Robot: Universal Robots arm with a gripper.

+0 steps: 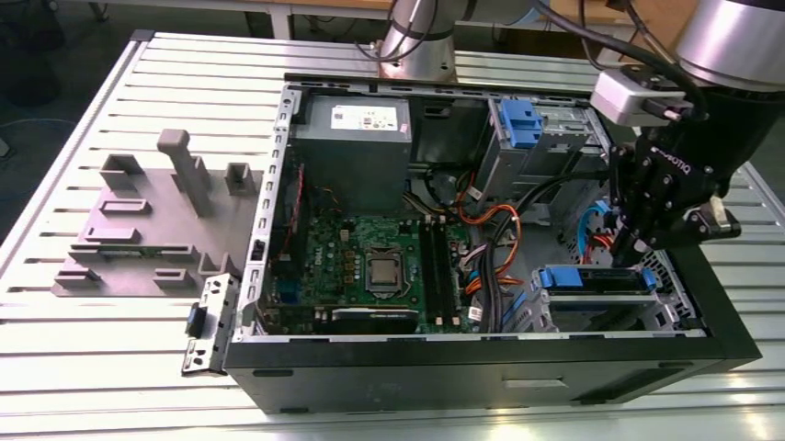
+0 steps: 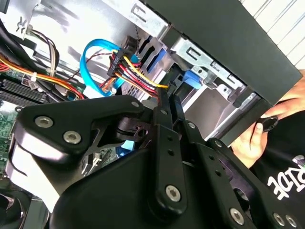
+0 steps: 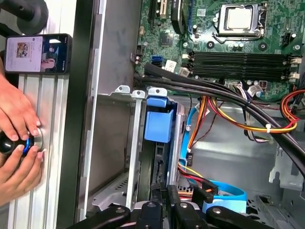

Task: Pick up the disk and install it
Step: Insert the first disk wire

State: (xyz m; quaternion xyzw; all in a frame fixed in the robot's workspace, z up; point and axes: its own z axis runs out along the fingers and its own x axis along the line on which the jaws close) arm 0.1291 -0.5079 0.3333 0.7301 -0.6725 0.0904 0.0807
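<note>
Two black fingers (image 2: 164, 112) of the gripper (image 3: 164, 202) are pressed nearly together on the edge of the disk (image 3: 157, 164), which stands upright in the drive cage (image 1: 595, 299) at the exterior view's near right of the open computer case (image 1: 491, 354), beside a blue cable (image 3: 224, 195).

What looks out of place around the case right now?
Inside the open black computer case nothing looks askew or damaged. Outside it, a person's hands hold a small black round knob on the slatted metal table, close to the case wall, beside a black smartphone.
</note>
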